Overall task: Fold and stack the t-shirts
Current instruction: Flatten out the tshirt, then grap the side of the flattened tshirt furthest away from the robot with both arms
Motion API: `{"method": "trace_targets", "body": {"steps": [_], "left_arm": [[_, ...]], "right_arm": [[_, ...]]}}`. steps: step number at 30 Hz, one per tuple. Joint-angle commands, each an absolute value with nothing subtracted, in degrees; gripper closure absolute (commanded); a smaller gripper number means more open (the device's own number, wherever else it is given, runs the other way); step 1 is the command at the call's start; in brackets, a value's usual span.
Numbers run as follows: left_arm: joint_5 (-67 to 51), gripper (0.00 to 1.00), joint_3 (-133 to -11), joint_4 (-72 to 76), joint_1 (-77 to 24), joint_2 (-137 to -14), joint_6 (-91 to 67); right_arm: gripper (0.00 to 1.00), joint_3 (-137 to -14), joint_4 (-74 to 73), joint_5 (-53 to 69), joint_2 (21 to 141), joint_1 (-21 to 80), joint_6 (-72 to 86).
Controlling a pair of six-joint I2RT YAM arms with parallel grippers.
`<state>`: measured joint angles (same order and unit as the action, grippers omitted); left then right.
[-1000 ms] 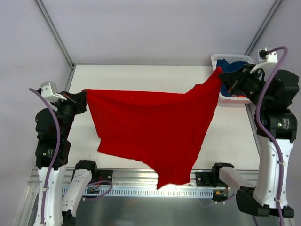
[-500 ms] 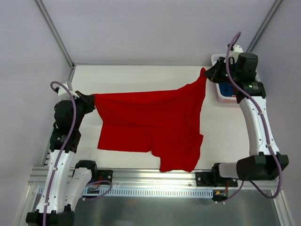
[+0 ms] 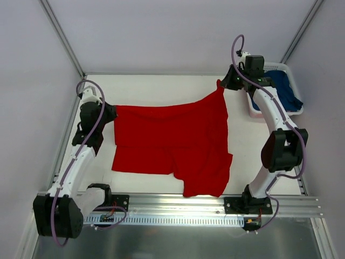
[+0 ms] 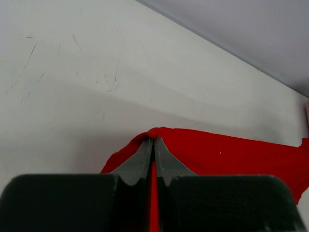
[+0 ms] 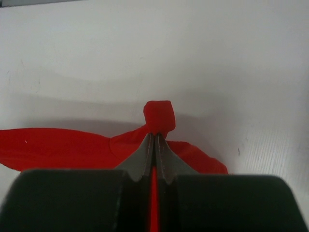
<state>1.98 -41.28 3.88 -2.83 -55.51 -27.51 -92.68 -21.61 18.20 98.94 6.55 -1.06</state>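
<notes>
The red t-shirt (image 3: 178, 143) is soft matte cloth, spread in a broad, uneven shape across the smooth white table (image 3: 161, 89), to the left of the white plastic basket (image 3: 252, 110). Its far edge is drawn into a nearly straight line. The end nearest the basket is pulled up into a narrow peak, and the other end lies well away from the basket. The near part of the shirt lies flat with shallow creases and one overlapping flap.

The navy t-shirt (image 3: 283, 91) is bunched in soft folds inside the basket.

The right gripper (image 3: 223, 85), just beside the basket's left wall, has its dark tapered fingers pressed together on the peaked corner. In the right wrist view a small red knob of cloth pokes out beyond the fingertips (image 5: 154, 137).

The left gripper (image 3: 112, 116), well apart from the basket, is likewise clamped tight on the opposite corner, with a thin red strip showing between its fingers (image 4: 154, 142). Faint scratches mark the table beyond it.
</notes>
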Motion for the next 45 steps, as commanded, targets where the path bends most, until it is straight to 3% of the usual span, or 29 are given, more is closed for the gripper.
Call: {"method": "trace_targets", "body": {"steps": [1,15,22,45], "left_arm": [[5.00,1.00,-43.32,12.65,-4.22,-60.45,-27.69],[8.96,1.00,-58.88,20.04,-8.44,-87.79,-25.75],[11.95,1.00,-64.86,21.27,-8.35,-99.03,-25.14],[13.36,1.00,-81.20,15.40,-2.46,-116.97,-25.93]], "right_arm": [[1.00,-99.12,-17.40,16.61,102.55,6.86,-2.28],[1.00,-118.28,-21.62,12.13,121.01,6.86,-5.54],[1.00,-121.28,-21.44,10.11,126.38,6.51,-5.89],[1.00,-125.60,-19.95,8.00,135.70,4.57,-4.48]]}}
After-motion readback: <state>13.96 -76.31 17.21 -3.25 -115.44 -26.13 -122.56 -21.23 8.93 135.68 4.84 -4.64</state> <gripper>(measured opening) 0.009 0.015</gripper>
